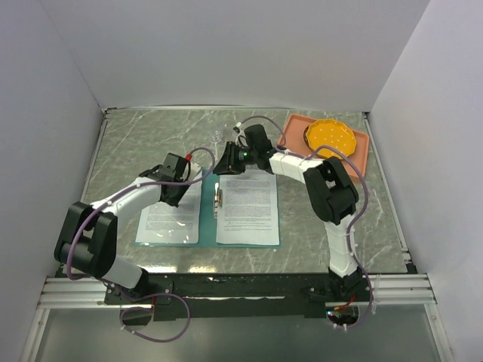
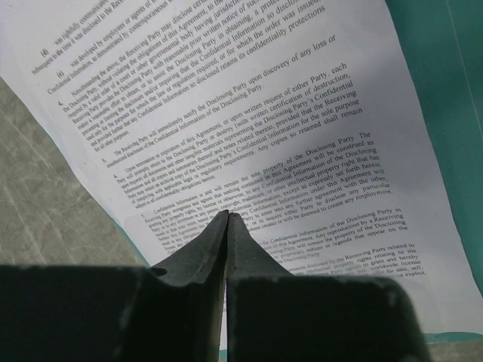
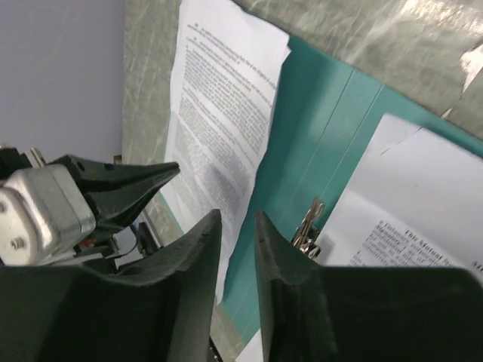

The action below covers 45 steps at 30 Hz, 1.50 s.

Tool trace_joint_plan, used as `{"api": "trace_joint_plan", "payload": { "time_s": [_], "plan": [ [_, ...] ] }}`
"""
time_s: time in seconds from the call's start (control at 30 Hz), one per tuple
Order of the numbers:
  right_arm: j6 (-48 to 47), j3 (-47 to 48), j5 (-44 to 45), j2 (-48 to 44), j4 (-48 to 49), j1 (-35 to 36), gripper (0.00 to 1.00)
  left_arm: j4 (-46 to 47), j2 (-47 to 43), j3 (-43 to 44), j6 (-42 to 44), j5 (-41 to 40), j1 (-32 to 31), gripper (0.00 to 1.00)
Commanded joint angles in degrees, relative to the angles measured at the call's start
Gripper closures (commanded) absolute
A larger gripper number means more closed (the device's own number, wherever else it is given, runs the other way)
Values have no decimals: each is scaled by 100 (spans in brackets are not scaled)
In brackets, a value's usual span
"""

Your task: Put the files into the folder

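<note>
The teal folder (image 1: 207,226) lies open on the table. One printed sheet (image 1: 170,219) lies on its left half and the other sheet (image 1: 247,207) on its right half, with the metal clip (image 1: 219,200) at the spine. My left gripper (image 1: 179,196) is shut, with its tips just over the left sheet (image 2: 249,113). My right gripper (image 1: 224,167) hovers at the folder's far edge near the spine, jaws a little apart and empty (image 3: 238,217). The right wrist view shows the folder (image 3: 317,128), the clip (image 3: 308,226), both sheets (image 3: 223,113) (image 3: 423,204) and the left gripper's fingers (image 3: 136,185).
A salmon-pink tray (image 1: 357,154) holding an orange plate (image 1: 330,137) stands at the back right, close behind the right arm. White walls enclose the table on three sides. Both arms' cables loop above the folder's far edge.
</note>
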Motion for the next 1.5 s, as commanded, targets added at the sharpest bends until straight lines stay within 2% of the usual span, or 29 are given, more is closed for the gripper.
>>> {"api": "trace_joint_plan", "payload": {
  "time_s": [0.0,0.07,0.17,0.73,1.47],
  "plan": [
    [-32,436,-118,288,-30,-46,64,194,41,-108,45,-40,14,91],
    [-76,498,-118,359,-118,-46,57,203,59,-152,27,-22,14,92],
    [-85,437,-100,403,-101,-46,51,212,85,-204,10,30,14,93],
    [-42,489,-12,719,-180,-37,50,247,-11,-407,-17,180,14,99],
    [266,515,-127,913,83,130,53,405,-2,-600,115,277,75,99]
  ]
}}
